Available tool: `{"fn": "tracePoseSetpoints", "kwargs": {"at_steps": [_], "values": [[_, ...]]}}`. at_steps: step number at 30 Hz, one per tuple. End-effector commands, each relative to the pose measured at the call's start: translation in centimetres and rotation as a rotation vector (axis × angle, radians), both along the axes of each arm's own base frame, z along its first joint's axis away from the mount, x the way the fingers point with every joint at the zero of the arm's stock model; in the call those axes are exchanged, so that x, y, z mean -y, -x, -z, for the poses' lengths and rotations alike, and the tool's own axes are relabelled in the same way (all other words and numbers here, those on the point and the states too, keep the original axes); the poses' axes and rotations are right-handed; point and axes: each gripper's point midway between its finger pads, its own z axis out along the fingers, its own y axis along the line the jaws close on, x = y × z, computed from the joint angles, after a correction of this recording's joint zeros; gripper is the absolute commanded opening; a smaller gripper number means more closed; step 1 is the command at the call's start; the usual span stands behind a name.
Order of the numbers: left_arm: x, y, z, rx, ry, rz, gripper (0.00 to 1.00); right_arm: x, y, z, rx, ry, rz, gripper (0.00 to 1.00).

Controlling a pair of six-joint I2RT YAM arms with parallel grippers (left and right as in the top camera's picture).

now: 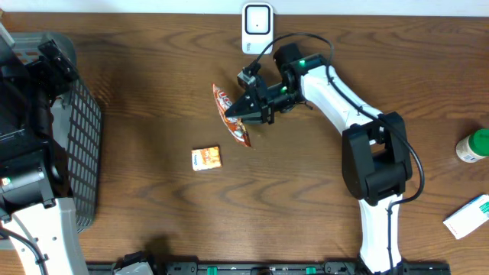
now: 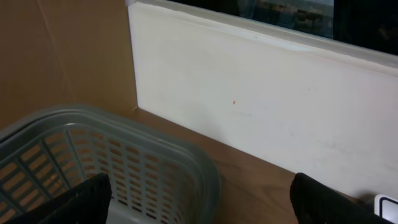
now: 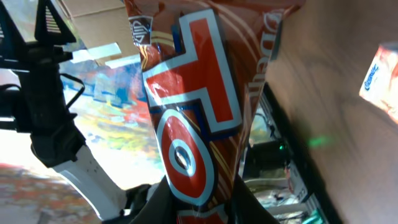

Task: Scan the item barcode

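Right gripper (image 1: 252,109): jaws drawn narrow, pinched on the middle of the snack packet (image 1: 231,114). The rest of the packet sticks out to both sides of the fingertips. In the wrist view it fills the frame, with its red and orange printed face toward the camera. No barcode shows on that face, so the code is probably on the other side or too small to make out.

The packet appears to be clear of the table, gripped by its middle so both broad faces stay uncovered. That suits presenting it to a reader.

The white scanner unit (image 1: 257,27) stands near the gripper but behind it and off to one side, at the far table edge. The gripper points away from it, so my guess is that the wrist must swing round and turn the packet before any scan.

A small box (image 1: 206,158) lies flat on the table beyond the packet, apart from it and untouched.

Left gripper (image 2: 202,205): fingers spread wide with nothing between them. It hangs over the rim of the grey basket (image 2: 124,134), well away from the packet — parked, by the look of it, and taking no part in the scan.
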Motion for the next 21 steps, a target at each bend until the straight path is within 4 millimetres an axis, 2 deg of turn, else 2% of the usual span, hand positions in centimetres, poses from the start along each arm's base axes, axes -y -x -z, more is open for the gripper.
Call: {"fn": "tracePoseSetpoints", "kwargs": {"at_steps": [1, 6, 10, 13, 15, 21], "values": [[0.3, -0.1, -0.2, 0.009, 0.008, 0.010, 0.91, 0.1, -0.1, -0.3, -0.054, -0.020, 0.004, 0.01], [0.3, -0.1, -0.2, 0.009, 0.008, 0.010, 0.91, 1.2, 0.1, -0.4, -0.080, -0.010, 0.026, 0.01], [0.3, -0.1, -0.2, 0.009, 0.008, 0.010, 0.91, 3.0, 0.6, -0.8, -0.099, -0.003, 0.061, 0.01], [0.3, -0.1, -0.2, 0.009, 0.008, 0.010, 0.91, 5.6, 1.0, -0.3, -0.136, 0.082, 0.080, 0.01], [0.3, -0.1, -0.2, 0.009, 0.008, 0.010, 0.91, 7.8, 1.3, 0.9, -0.118, 0.174, 0.069, 0.01], [0.3, -0.1, -0.2, 0.009, 0.008, 0.010, 0.91, 11.9, -0.3, 1.7, -0.108, 0.243, 0.135, 0.01]]}}
